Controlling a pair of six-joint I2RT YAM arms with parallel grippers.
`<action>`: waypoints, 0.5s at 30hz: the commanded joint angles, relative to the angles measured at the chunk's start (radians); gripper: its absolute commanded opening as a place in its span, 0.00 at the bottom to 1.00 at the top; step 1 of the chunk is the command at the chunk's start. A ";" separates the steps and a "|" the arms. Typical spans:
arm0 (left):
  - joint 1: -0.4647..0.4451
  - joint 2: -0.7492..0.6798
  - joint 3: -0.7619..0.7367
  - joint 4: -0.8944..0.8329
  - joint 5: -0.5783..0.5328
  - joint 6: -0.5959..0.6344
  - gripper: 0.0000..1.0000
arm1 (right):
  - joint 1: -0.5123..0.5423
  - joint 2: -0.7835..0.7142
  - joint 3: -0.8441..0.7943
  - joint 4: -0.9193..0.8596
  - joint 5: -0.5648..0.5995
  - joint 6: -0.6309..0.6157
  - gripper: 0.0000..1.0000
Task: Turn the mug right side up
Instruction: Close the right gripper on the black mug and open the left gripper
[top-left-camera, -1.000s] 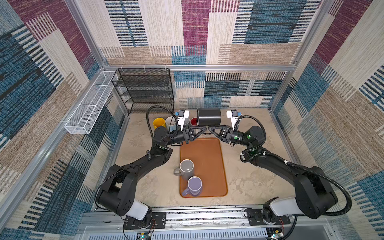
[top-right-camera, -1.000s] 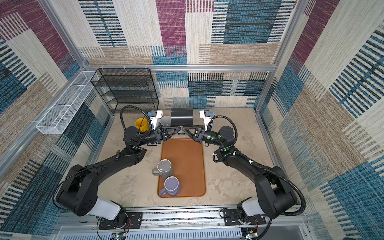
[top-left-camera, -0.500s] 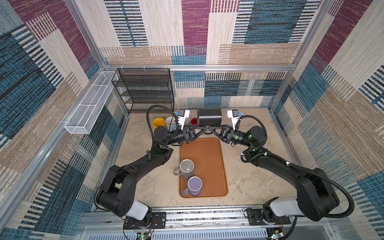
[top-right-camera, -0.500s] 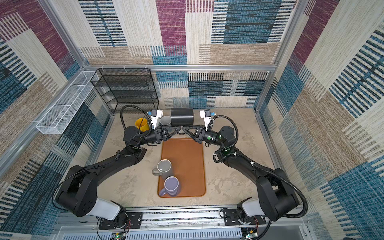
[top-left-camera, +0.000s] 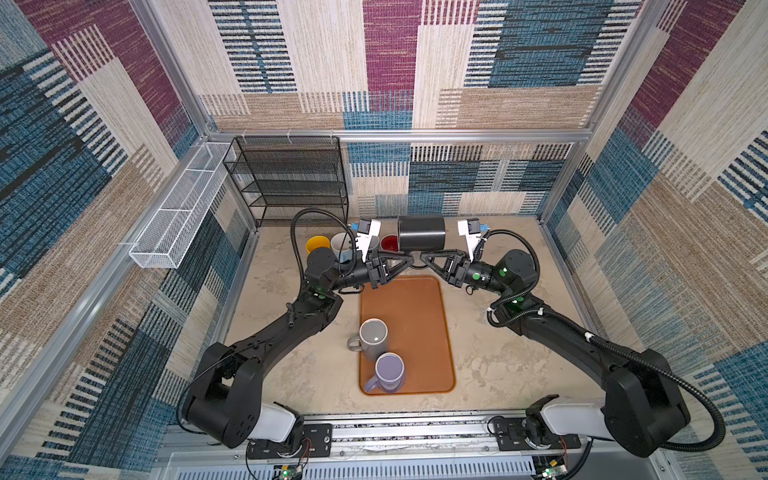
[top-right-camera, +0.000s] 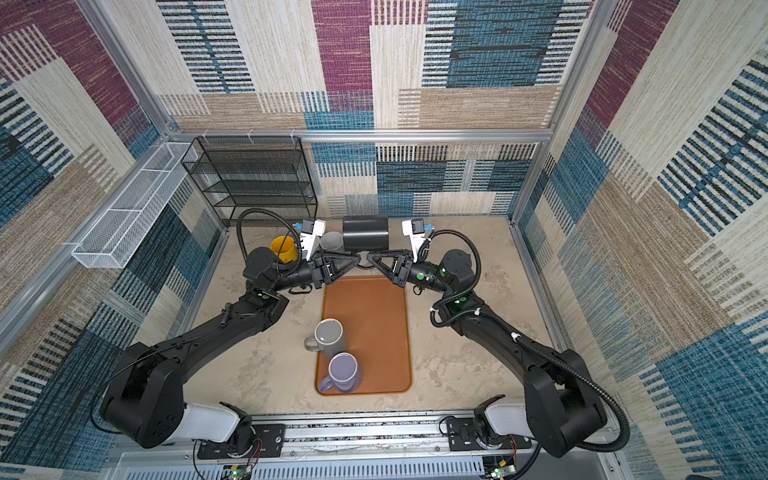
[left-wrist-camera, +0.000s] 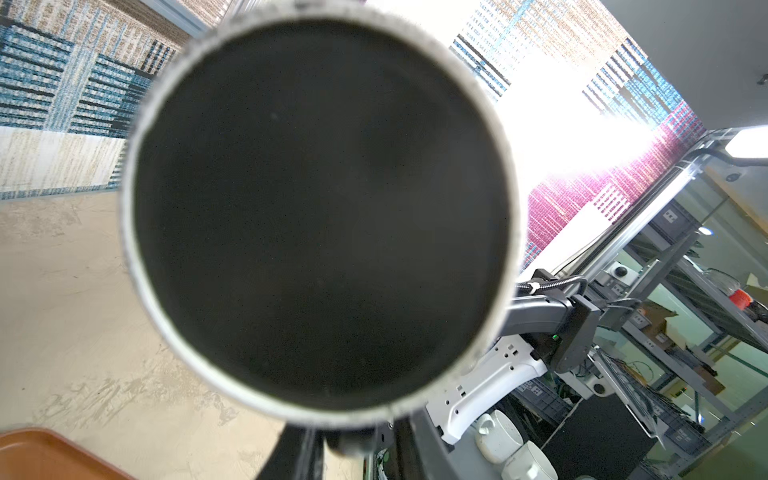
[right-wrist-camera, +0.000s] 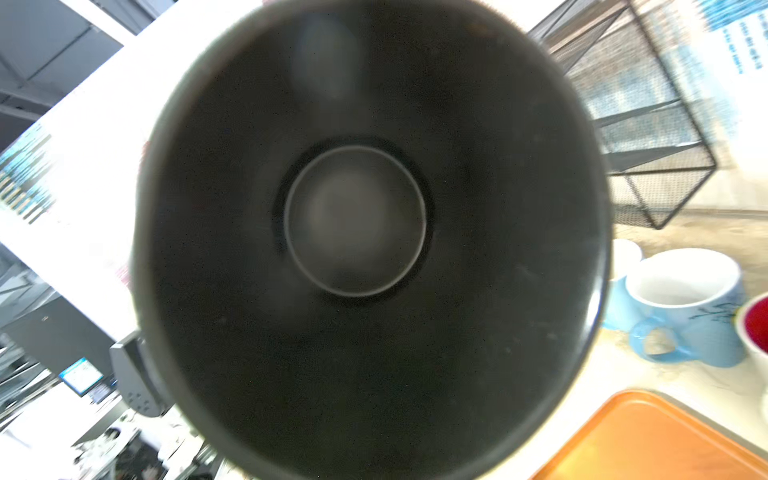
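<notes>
The left end effector (top-left-camera: 404, 262) reaches under the black mug (top-left-camera: 422, 232), its grip impossible to tell. The mug hangs on its side in the air near the far end of the tray (top-left-camera: 419, 303), mouth facing right. The right end effector (top-left-camera: 424, 256) is pinched narrowly on its underside

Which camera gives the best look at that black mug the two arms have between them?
A top view: the black mug shows whole there, lying on its side. The right wrist view only looks into its open mouth; the left wrist view shows only its flat bottom.
</notes>
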 joint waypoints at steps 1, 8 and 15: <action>0.000 -0.011 0.004 -0.021 -0.015 0.041 0.31 | 0.000 -0.019 0.008 0.070 0.020 -0.012 0.00; 0.005 -0.028 0.001 -0.076 -0.055 0.061 0.35 | -0.009 -0.051 0.000 0.054 0.024 -0.022 0.00; 0.008 -0.085 0.011 -0.265 -0.160 0.162 0.36 | -0.024 -0.094 -0.006 -0.023 0.052 -0.065 0.00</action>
